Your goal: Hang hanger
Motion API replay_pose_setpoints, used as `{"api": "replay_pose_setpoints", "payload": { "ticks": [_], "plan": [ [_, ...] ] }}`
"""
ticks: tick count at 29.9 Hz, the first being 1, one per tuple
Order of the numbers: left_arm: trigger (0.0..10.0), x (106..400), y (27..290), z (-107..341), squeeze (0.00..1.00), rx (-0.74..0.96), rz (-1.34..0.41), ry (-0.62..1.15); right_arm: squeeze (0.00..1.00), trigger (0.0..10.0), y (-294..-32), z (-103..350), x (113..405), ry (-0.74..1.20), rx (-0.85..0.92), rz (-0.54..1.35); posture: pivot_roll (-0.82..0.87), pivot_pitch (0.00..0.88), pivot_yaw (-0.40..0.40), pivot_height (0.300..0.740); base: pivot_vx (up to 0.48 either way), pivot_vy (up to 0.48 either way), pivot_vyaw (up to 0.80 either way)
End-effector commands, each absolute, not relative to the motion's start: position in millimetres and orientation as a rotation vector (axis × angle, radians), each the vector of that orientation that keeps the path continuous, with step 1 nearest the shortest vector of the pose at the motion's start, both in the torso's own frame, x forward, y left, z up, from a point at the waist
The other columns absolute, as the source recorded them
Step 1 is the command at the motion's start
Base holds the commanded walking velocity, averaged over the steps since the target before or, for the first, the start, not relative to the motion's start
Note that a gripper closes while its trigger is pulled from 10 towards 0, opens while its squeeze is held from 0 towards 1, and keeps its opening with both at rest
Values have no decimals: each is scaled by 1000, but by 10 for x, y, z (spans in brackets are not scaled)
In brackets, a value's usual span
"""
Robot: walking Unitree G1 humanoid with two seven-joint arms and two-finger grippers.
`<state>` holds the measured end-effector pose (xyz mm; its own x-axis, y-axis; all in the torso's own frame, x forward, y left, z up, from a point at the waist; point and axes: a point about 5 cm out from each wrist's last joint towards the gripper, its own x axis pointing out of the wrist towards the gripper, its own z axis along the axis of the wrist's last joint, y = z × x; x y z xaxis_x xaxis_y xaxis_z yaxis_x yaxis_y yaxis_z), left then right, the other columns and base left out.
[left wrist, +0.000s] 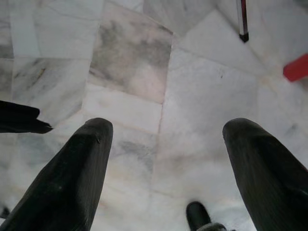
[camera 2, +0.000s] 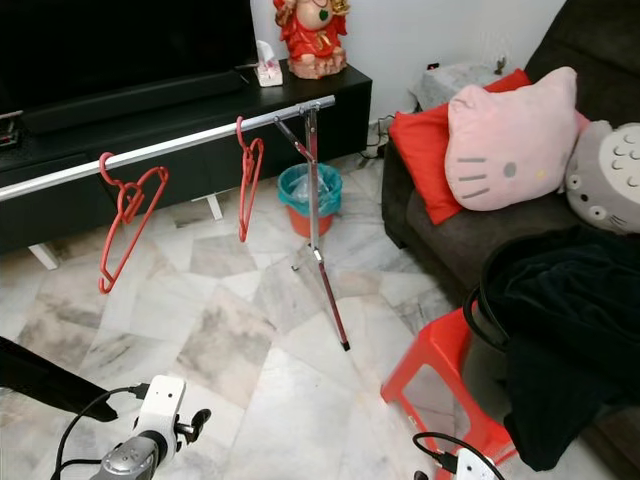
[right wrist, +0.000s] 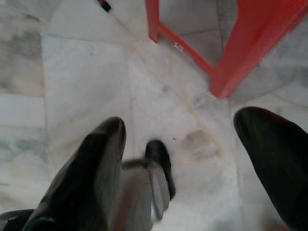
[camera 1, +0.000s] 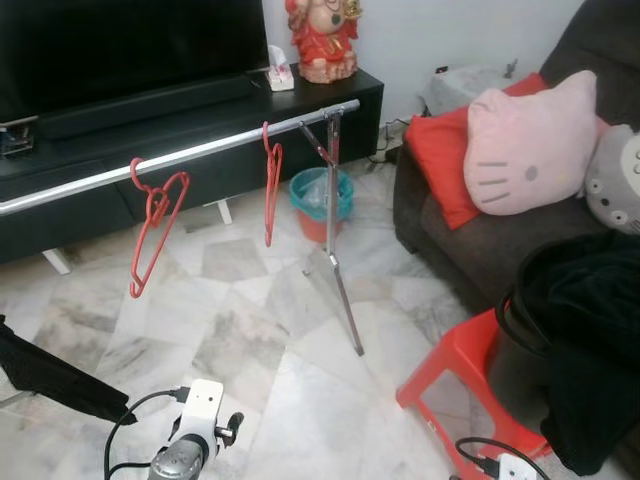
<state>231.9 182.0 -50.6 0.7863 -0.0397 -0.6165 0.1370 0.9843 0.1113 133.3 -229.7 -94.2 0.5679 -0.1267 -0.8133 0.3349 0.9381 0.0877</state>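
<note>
Two red hangers hang on a silver rail (camera 1: pixel 200 150) that runs across the room in front of the TV cabinet. One hanger (camera 1: pixel 152 225) is near the rail's middle and the other hanger (camera 1: pixel 272 190) is close to the stand's upright. My left gripper (left wrist: pixel 166 127) is open above bare marble floor, with nothing between its fingers. The right gripper (right wrist: pixel 192 125) is open too, low over the floor beside the red stool (right wrist: pixel 240 53). Both arms hang low at the picture's bottom edge, well short of the rail.
The rail's stand leg (camera 1: pixel 345 300) slants down to the floor. A red stool (camera 1: pixel 455 375) with dark clothes (camera 1: pixel 580 340) stands on the right before a sofa with cushions (camera 1: pixel 530 145). A teal bin (camera 1: pixel 322 200) sits behind the stand. A black object (camera 1: pixel 50 375) lies at left.
</note>
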Motion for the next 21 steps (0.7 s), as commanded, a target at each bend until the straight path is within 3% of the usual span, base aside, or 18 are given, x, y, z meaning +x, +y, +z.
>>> {"api": "replay_pose_setpoints", "payload": {
  "ticks": [1,5,21],
  "plan": [
    [10000,2272,1854,-536,0,173,-97,680,0,10000,-2260,-961,1309,945,259,-272,-20,0,51,740,0,-315,-788],
    [10000,2273,1848,-535,0,175,-99,678,0,10000,-2266,-960,1309,947,243,-266,-20,0,51,740,0,-314,-784],
    [10000,2236,1867,-555,0,177,-97,688,0,10000,-2260,-964,1305,955,241,-261,-19,0,52,740,0,-300,0]
  ]
}}
